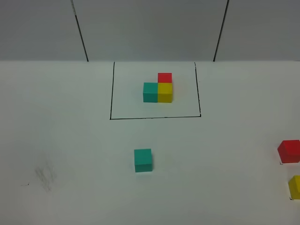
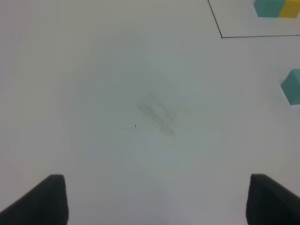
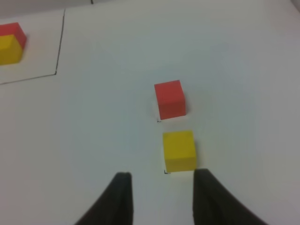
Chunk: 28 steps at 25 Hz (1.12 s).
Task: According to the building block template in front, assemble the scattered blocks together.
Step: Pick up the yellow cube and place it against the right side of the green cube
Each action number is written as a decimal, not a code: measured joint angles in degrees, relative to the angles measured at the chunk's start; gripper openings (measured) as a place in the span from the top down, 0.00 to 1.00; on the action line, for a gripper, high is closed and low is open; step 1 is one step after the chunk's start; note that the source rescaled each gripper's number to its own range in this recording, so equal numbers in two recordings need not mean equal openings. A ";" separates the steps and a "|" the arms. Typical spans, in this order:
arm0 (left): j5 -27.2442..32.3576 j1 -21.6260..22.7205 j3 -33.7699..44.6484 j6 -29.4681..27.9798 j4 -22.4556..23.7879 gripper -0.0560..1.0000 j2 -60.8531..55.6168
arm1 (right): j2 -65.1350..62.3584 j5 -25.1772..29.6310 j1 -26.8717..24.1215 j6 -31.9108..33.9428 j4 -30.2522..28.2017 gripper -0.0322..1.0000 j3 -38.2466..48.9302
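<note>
The template (image 1: 158,87) is a teal, yellow and red cube trio in an L inside a black drawn rectangle at the back middle. A loose teal cube (image 1: 143,160) sits in front of it; it also shows at the edge of the left wrist view (image 2: 293,86). A loose red cube (image 1: 289,151) and a loose yellow cube (image 1: 295,187) lie at the right edge. In the right wrist view the red cube (image 3: 169,99) lies beyond the yellow cube (image 3: 179,150). My right gripper (image 3: 159,194) is open, just short of the yellow cube. My left gripper (image 2: 154,199) is open over bare table.
The white table (image 1: 70,140) has a faint grey smudge (image 1: 45,177) at the front left, also seen in the left wrist view (image 2: 157,114). A grey back wall with two dark vertical seams (image 1: 80,30) stands behind the table.
</note>
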 joint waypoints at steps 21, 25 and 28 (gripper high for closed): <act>0.00 0.00 0.00 -0.04 0.00 0.28 0.00 | 30.46 -5.34 0.00 -3.99 -2.06 0.00 -6.80; -0.05 0.00 0.00 -0.04 0.00 0.28 0.00 | 43.27 -5.87 0.00 -3.99 -4.11 0.00 -12.15; -0.05 0.00 0.00 -0.04 0.00 0.28 0.00 | 51.17 -7.16 0.00 -3.24 -5.76 0.01 -14.89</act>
